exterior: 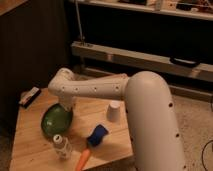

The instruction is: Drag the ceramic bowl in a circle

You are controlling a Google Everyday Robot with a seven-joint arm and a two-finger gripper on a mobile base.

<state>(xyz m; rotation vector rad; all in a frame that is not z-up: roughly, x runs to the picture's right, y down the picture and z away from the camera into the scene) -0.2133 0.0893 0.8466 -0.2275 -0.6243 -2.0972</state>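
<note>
The green ceramic bowl [55, 121] sits on the wooden table [35, 145], left of centre, its right part tucked under my arm. My white arm reaches across the table from the right. My gripper [66, 106] hangs down from the wrist at the bowl's upper right edge, in contact with it as far as I can see. Its tips are hidden behind the wrist and the bowl.
A white upturned cup [114, 111] stands right of the bowl. A blue object [97, 136], an orange carrot-like item [82, 159] and a small clear bottle [62, 146] lie near the front edge. A dark device [29, 96] lies at the back left corner.
</note>
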